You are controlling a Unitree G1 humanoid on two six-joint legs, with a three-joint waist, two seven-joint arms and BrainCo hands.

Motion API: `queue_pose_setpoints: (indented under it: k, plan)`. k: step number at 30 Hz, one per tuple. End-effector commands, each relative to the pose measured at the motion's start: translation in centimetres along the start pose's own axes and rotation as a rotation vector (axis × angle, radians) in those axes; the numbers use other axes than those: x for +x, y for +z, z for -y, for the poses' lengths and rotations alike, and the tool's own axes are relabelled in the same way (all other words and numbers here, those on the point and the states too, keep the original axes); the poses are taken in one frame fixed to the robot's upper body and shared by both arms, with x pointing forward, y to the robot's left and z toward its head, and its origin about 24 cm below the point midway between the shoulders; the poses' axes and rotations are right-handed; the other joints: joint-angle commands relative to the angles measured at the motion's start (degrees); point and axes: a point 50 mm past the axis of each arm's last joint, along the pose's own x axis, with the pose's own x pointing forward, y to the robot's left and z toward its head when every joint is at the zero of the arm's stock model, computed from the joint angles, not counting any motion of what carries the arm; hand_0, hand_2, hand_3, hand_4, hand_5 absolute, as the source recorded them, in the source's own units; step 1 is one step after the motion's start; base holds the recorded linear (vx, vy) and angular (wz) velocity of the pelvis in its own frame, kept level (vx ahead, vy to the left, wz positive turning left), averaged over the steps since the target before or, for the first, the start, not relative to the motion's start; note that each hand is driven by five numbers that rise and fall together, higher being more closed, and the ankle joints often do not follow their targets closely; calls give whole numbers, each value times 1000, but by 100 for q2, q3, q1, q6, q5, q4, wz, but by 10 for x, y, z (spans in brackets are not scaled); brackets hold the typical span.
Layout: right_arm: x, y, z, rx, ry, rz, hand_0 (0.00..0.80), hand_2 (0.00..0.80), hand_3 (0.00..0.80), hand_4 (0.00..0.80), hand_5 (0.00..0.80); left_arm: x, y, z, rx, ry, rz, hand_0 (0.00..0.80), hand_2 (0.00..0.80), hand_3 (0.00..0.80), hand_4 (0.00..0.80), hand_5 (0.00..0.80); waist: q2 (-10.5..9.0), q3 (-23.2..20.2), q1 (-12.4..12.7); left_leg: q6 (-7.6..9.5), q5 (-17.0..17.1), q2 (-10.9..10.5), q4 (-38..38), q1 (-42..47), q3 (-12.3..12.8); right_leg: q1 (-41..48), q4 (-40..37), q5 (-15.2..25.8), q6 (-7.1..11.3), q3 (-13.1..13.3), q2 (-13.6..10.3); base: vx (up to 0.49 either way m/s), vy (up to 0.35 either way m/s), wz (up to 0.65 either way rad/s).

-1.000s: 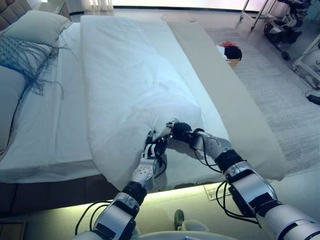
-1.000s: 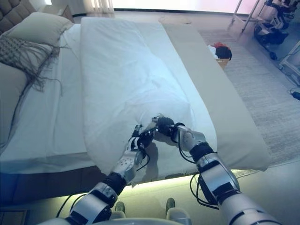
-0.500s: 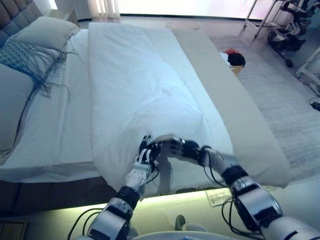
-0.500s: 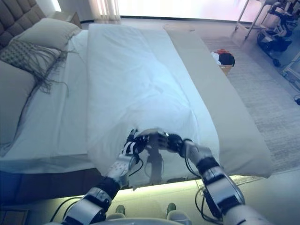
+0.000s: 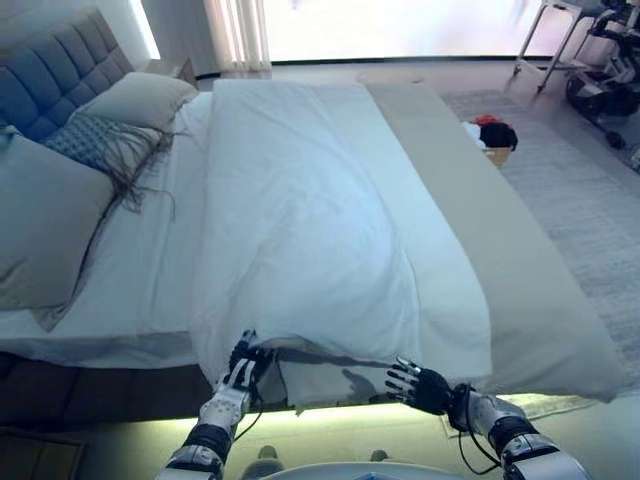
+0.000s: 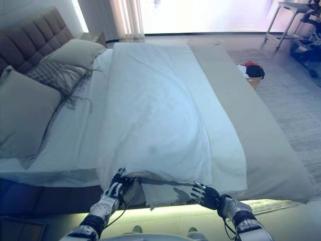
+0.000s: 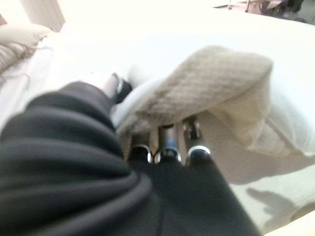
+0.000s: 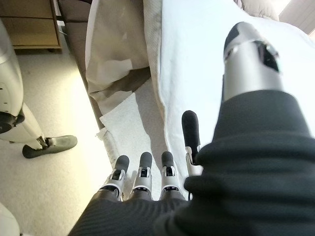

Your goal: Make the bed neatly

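Note:
A white duvet (image 5: 300,230) lies across the middle of the bed, its near edge hanging over the near long side. My left hand (image 5: 243,362) is at the duvet's near left corner. In the left wrist view its fingers (image 7: 167,142) are curled under a fold of the cloth (image 7: 211,83). My right hand (image 5: 420,385) hangs just below the near side edge, to the right of the left hand, with fingers spread and holding nothing. The right wrist view shows its fingers (image 8: 142,172) straight beside the hanging cloth (image 8: 197,73).
White sheet (image 5: 140,270) shows left of the duvet and a beige cover (image 5: 500,250) right of it. Pillows (image 5: 50,230) and a fringed throw (image 5: 100,145) lie by the headboard (image 5: 60,80). A basket of clothes (image 5: 490,135) stands on the rug (image 5: 590,200).
My right hand let go of the duvet edge and moved right and down, off the bed. My left hand kept its hold and drew the edge towards the near side and the headboard. The camera has pulled back.

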Motion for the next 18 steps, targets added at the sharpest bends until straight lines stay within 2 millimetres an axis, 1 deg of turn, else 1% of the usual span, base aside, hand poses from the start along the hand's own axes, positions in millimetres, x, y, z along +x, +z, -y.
queue_pose_setpoints:
  k: [1, 3, 5, 7, 8, 10, 13, 15, 18]
  plan:
    - [-3, 21, 0, 9, 42, 97, 0, 0, 0, 0, 0, -3, 54, 6, 88, -85, 115, 800, 800, 800, 800, 800, -301, 205, 456, 50, -111, 19, 27, 178, -141, 147, 76, 118, 340, -100, -627, -10, 46, 3]
    - [-5, 20, 2, 18, 44, 106, 0, 0, 0, 0, 0, -11, 62, -6, 110, -58, 130, 800, 800, 800, 800, 800, -280, 204, 498, 54, -109, 5, 27, 175, -156, 162, 70, 112, 334, -119, -632, -12, 45, 0]
    - [-7, 21, 5, 27, 43, 116, 0, 0, 0, 0, 0, -22, 75, -21, 132, -14, 149, 800, 800, 800, 800, 800, -251, 194, 545, 59, -104, -10, 27, 168, -175, 170, 65, 108, 325, -137, -638, -17, 47, 8]
    - [-9, 21, 8, 29, 40, 120, 0, 0, 0, 0, 0, -29, 81, -30, 142, 15, 164, 800, 800, 800, 800, 800, -241, 190, 561, 69, -57, -25, 27, 135, -182, 147, 67, 142, 317, -153, -650, -28, 50, 11]
    - [-12, 21, 12, 37, 32, 127, 0, 0, 0, 0, 0, -44, 93, -47, 148, 54, 187, 800, 800, 800, 800, 800, -210, 188, 601, 60, -96, -25, 27, 164, -175, 187, 58, 96, 323, -167, -647, -18, 68, 4]
    - [-16, 20, 17, 49, 23, 135, 0, 0, 0, 0, 0, -59, 105, -60, 159, 88, 214, 800, 800, 800, 800, 800, -182, 189, 647, 66, -91, -38, 27, 159, -175, 194, 55, 90, 319, -188, -656, -6, 70, 3]
    - [-21, 21, 25, 69, 6, 145, 0, 0, 0, 0, 0, -79, 121, -75, 189, 130, 238, 800, 800, 800, 800, 800, -137, 201, 719, 68, -80, -63, 27, 139, -187, 191, 49, 86, 313, -216, -669, -29, 74, 2]
    - [-22, 22, 27, 82, -8, 155, 0, 0, 0, 0, 0, -89, 126, -81, 228, 156, 228, 800, 800, 800, 800, 800, -97, 224, 772, 71, -71, -91, 27, 105, -208, 170, 48, 91, 316, -234, -691, -45, 82, 2]
    - [-25, 23, 29, 93, -23, 164, 0, 0, 0, 0, 0, -98, 134, -84, 251, 155, 216, 800, 800, 800, 800, 800, -60, 235, 803, 75, -66, -123, 27, 68, -207, 146, 42, 99, 328, -266, -715, -43, 77, 2]
